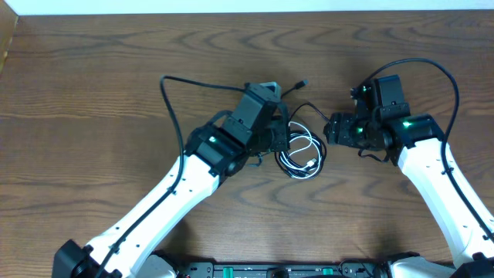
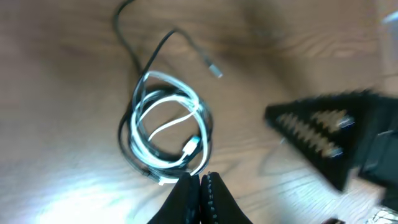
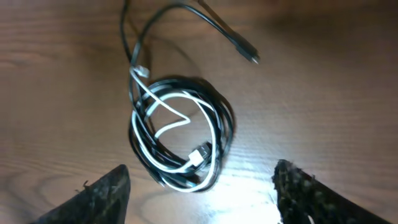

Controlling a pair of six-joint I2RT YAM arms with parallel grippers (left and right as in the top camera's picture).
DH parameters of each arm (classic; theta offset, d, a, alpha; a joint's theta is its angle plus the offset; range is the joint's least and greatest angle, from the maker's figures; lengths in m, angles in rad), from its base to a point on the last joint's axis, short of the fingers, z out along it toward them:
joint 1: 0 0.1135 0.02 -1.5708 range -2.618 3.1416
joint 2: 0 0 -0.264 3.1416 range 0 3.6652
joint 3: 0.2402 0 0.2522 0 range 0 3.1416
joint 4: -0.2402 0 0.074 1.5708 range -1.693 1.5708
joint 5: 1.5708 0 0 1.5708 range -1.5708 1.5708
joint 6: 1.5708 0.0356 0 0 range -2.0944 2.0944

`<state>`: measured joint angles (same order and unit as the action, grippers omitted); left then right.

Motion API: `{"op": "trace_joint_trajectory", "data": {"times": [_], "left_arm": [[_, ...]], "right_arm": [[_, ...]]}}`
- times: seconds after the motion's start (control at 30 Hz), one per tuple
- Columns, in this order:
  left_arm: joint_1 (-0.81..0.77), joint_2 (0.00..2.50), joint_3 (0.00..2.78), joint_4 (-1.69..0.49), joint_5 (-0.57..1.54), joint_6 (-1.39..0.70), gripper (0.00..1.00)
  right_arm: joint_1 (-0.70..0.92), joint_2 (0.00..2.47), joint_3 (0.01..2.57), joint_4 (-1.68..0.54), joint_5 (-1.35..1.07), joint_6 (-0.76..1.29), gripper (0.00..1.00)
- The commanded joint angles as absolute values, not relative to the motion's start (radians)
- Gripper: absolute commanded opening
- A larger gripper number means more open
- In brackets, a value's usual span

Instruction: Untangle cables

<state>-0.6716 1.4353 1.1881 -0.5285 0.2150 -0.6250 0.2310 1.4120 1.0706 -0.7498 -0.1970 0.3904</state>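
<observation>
Two cords share one coil. Left gripper (image 2: 199,179): fingers pressed together at the coil's 6 o'clock edge in the left wrist view; whether a strand is pinched cannot be told. The black cable (image 3: 225,118) and white cable (image 3: 168,126) lie wound together on the table (image 1: 93,93), between the grippers. In the right wrist view the black plug (image 3: 249,55) trails free toward 1 o'clock, and the white connector (image 3: 200,154) sits within the loops at 5 o'clock. Right gripper (image 1: 329,129): spread wide, empty. Assessment: light, limp, smooth cords, likely to drag each other; the free plug end is the soundest hold.
</observation>
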Motion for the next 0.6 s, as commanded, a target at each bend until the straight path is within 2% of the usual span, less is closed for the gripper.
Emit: {"op": "trace_joint_trajectory", "data": {"times": [0.0, 0.07, 0.13, 0.2, 0.3, 0.37, 0.47, 0.57], "left_arm": [[-0.646, 1.471, 1.193, -0.577, 0.217, -0.664, 0.08], [-0.619, 1.495, 1.193, -0.603, 0.218, -0.684, 0.09], [-0.598, 1.504, 1.193, -0.612, 0.229, -0.686, 0.1], [-0.585, 1.505, 1.193, -0.618, 0.228, -0.686, 0.11], [-0.572, 1.506, 1.193, -0.625, 0.228, -0.686, 0.16], [-0.572, 1.508, 1.193, -0.628, 0.228, -0.686, 0.17], [-0.572, 1.512, 1.193, -0.628, 0.228, -0.686, 0.17], [-0.572, 1.517, 1.193, -0.628, 0.228, -0.686, 0.17]], "right_arm": [[0.245, 1.45, 1.062, -0.7, -0.221, 0.323, 0.69], [0.253, 1.511, 1.062, -0.622, -0.305, 0.211, 0.79], [0.255, 1.568, 1.062, -0.556, -0.395, 0.13, 0.78], [0.255, 1.623, 1.062, -0.511, -0.437, 0.083, 0.74], [0.257, 1.722, 1.062, -0.462, -0.488, 0.043, 0.55], [0.257, 1.776, 1.062, -0.439, -0.53, 0.043, 0.48], [0.257, 1.837, 1.062, -0.405, -0.602, 0.043, 0.48], [0.257, 1.858, 1.062, -0.391, -0.657, 0.043, 0.35]]}}
